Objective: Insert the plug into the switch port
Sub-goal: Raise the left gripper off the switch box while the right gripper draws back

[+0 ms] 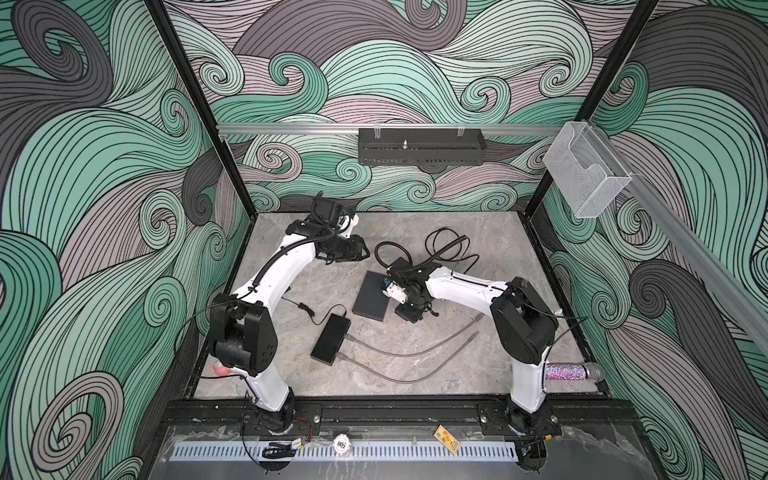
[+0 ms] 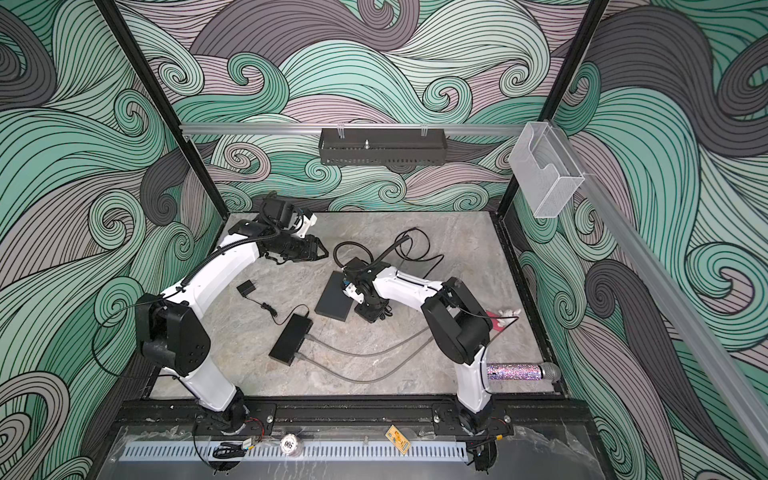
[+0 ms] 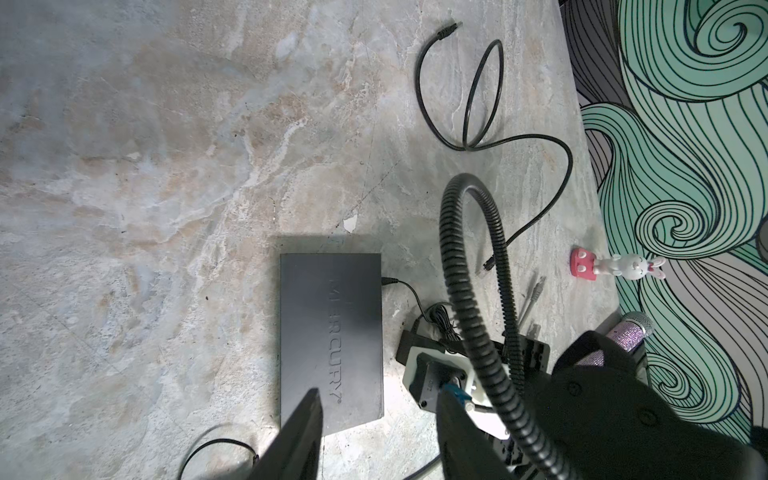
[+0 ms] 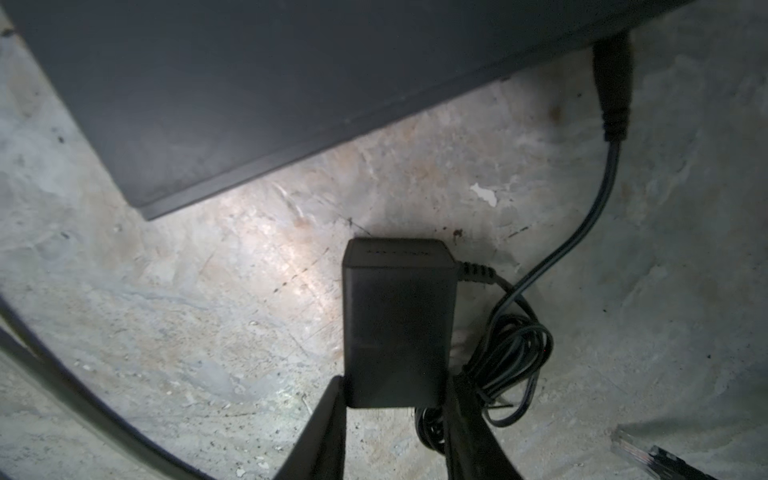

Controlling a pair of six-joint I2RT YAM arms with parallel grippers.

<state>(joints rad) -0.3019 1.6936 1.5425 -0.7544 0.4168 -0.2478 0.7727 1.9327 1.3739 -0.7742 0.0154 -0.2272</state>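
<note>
The switch (image 1: 370, 297) (image 2: 332, 299) is a flat black box lying mid-table; its lid reads MERCURY in the left wrist view (image 3: 328, 332). A black barrel plug (image 4: 611, 83) (image 3: 388, 280) on a thin lead meets the switch's side edge (image 4: 249, 83). The lead runs in a bundle to a black power adapter (image 4: 399, 320). My right gripper (image 4: 397, 390) (image 1: 409, 313) is low beside the switch, its fingers pressed on both sides of the adapter's near end. My left gripper (image 3: 380, 432) (image 1: 361, 249) hangs at the back left, open and empty.
A second black switch (image 1: 330, 338) with two grey cables (image 1: 415, 353) lies front-left of the first. A looped black cable (image 1: 440, 245) lies behind. A clear network plug (image 4: 631, 444) rests near the adapter. A glitter microphone (image 1: 571, 371) and a rabbit figure (image 3: 623, 266) sit at the right edge.
</note>
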